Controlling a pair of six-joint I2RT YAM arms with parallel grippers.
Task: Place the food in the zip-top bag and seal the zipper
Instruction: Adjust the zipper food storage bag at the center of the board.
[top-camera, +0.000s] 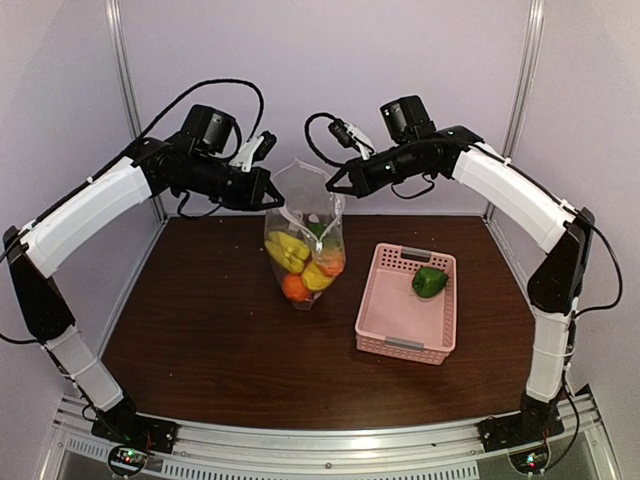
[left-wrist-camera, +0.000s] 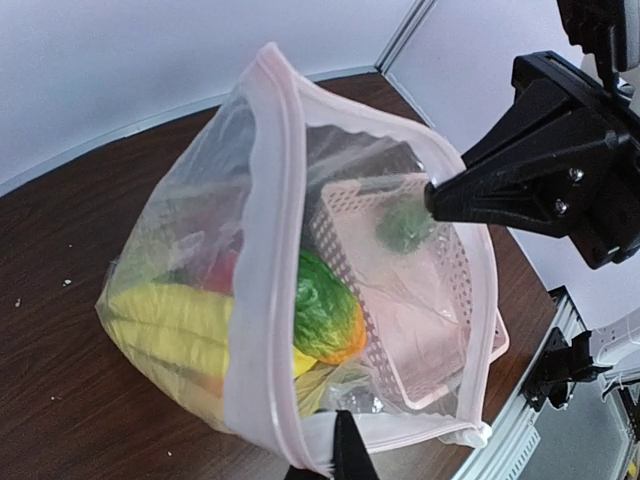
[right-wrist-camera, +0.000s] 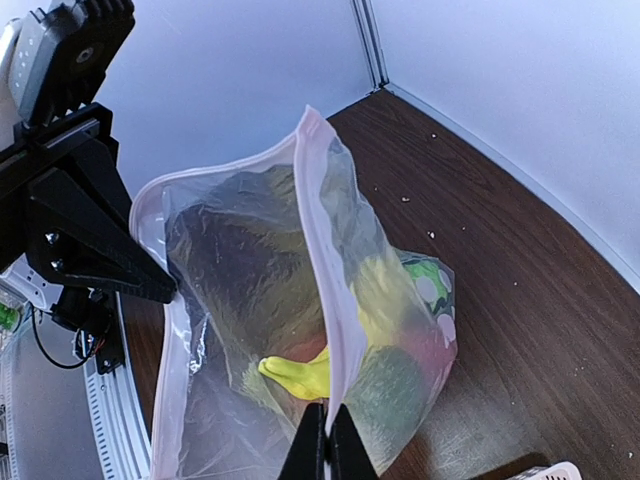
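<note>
The zip-top bag (top-camera: 305, 240) hangs upright over the table with its mouth held open between my two grippers. My left gripper (top-camera: 272, 200) is shut on the mouth's left edge and my right gripper (top-camera: 333, 185) on its right edge. Inside lie a yellow banana (top-camera: 287, 250), an orange (top-camera: 295, 288) and other food. In the left wrist view my gripper (left-wrist-camera: 345, 445) pinches the whitish zipper (left-wrist-camera: 265, 250), whose slider (left-wrist-camera: 478, 435) sits at one end. In the right wrist view my gripper (right-wrist-camera: 328, 430) clamps the zipper (right-wrist-camera: 318, 250) above the banana (right-wrist-camera: 300, 375) and a spotted green and pink item.
A pink slatted basket (top-camera: 400, 325) stands on the table right of the bag, with a green pepper (top-camera: 430, 282) lying in its far right corner. White walls and metal posts close off the back and sides of the brown table (top-camera: 200, 340).
</note>
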